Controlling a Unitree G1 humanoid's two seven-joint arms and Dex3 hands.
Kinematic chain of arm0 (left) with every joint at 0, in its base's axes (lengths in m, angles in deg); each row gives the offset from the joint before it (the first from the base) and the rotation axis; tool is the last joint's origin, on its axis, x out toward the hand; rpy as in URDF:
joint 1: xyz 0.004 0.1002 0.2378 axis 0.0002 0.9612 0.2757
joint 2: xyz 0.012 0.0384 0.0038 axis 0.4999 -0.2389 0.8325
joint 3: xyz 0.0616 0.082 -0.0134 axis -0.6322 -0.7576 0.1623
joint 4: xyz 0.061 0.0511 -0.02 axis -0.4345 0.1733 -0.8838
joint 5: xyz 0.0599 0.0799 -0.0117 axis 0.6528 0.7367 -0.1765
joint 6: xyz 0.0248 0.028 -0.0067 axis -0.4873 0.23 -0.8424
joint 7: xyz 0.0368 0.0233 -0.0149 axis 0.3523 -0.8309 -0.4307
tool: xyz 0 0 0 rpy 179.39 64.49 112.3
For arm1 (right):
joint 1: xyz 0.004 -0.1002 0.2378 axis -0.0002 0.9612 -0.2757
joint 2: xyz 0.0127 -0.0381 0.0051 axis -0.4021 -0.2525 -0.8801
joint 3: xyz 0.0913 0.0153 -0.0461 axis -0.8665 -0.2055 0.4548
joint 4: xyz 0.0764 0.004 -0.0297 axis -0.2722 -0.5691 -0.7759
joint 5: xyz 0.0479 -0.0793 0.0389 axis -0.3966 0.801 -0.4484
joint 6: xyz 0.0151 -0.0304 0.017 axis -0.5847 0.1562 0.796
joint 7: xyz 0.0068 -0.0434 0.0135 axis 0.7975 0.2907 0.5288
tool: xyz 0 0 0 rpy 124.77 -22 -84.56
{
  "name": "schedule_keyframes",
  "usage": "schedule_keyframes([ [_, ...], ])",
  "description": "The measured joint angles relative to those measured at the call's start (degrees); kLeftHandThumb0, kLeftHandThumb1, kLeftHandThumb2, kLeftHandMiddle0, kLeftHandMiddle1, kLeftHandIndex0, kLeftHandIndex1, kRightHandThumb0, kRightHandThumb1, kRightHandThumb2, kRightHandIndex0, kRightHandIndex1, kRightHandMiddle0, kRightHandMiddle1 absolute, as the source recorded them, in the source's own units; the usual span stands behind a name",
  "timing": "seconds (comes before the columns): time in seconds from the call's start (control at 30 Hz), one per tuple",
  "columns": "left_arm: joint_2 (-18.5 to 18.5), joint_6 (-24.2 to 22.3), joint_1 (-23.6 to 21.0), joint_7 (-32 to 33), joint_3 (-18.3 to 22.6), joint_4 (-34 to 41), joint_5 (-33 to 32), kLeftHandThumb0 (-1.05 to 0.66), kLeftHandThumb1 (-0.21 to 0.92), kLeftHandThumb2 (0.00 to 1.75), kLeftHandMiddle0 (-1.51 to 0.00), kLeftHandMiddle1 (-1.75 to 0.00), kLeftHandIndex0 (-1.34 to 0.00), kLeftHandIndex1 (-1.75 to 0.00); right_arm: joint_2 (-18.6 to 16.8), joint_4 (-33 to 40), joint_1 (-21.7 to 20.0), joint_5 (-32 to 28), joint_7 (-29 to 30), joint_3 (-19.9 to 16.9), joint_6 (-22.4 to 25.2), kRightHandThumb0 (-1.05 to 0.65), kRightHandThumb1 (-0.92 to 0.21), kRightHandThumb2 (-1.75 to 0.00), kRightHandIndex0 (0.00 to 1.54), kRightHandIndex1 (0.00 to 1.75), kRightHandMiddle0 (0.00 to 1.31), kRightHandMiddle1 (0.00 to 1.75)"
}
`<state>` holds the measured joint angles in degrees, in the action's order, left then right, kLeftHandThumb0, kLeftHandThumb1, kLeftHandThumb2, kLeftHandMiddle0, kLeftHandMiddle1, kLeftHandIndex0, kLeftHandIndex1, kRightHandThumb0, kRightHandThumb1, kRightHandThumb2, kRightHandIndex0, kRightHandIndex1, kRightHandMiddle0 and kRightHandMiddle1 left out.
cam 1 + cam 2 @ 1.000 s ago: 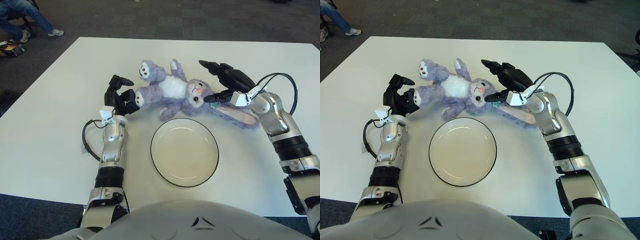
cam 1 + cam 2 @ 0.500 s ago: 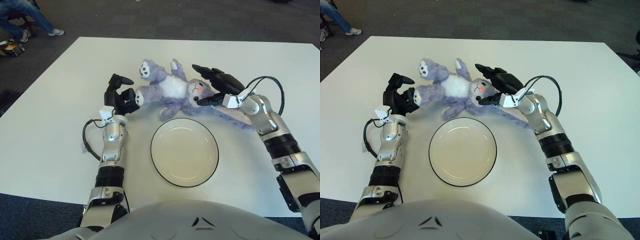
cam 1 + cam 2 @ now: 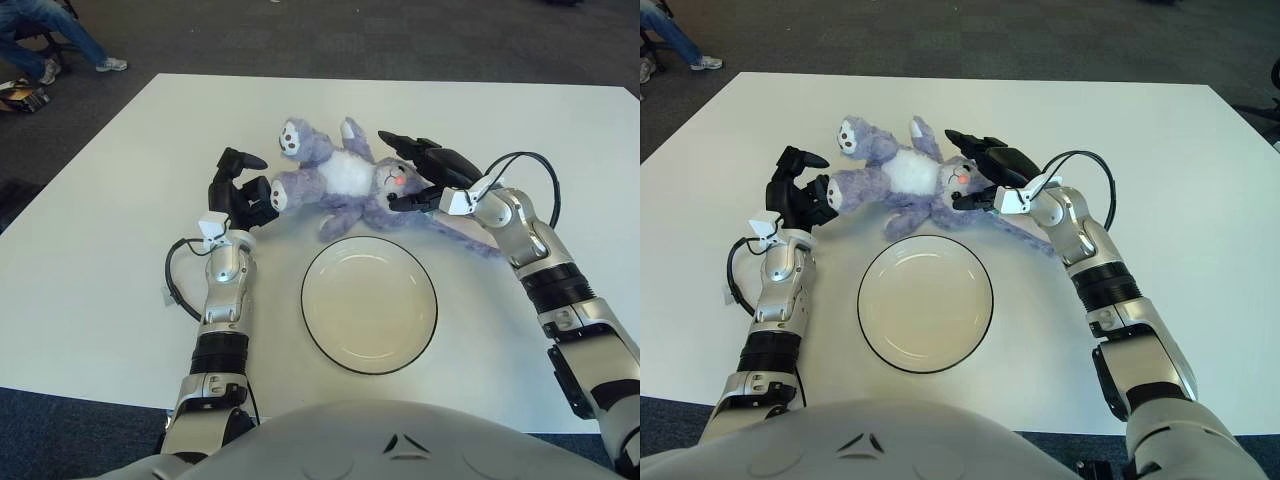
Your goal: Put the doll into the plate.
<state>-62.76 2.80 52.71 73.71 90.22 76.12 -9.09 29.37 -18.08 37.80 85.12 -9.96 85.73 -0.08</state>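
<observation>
On the table [image 3: 100, 300] the plate [image 3: 369, 304] lies nearest the robot, near the middle. The doll [image 3: 350, 180] lies on its back on the table just behind the plate, apart from its rim, head toward the right and feet toward the left and rear. The left hand [image 3: 238, 190] shows at the doll's left end, beside one foot, left of and behind the plate. The right hand [image 3: 425, 175] is at the doll's head, over its right side, behind the plate's right edge.
</observation>
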Motion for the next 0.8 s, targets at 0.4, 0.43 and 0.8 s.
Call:
schedule_keyframes([
  [0.4, -0.2, 0.0, 0.0, 0.0, 0.0, 0.2, 0.0, -0.43, 0.47, 1.12, -1.26, -1.75, -0.49, -1.75, -0.7, 0.7, 0.1, 0.1, -0.5, 1.1, 1.3, -0.98, -0.92, -0.33, 0.05, 0.18, 0.01, 0.07],
  [0.43, -0.2, 0.0, 0.0, 0.0, 0.0, 0.2, 0.0, -0.43, 0.47, 1.12, -1.26, -1.75, -0.49, -1.75, -0.8, 0.7, 0.2, 0.0, -0.6, 1.1, 1.2, -0.98, -0.92, -0.33, 0.05, 0.18, 0.0, 0.08],
  [0.8, -0.2, 0.0, 0.1, 0.0, -0.1, 0.4, 0.1, -0.43, 0.48, 1.12, -1.25, -1.75, -0.49, -1.75, -0.9, 0.9, 2.1, -0.4, -2.9, 2.5, 0.6, -1.04, -0.92, -0.43, 0.02, 0.09, 0.0, 0.13],
])
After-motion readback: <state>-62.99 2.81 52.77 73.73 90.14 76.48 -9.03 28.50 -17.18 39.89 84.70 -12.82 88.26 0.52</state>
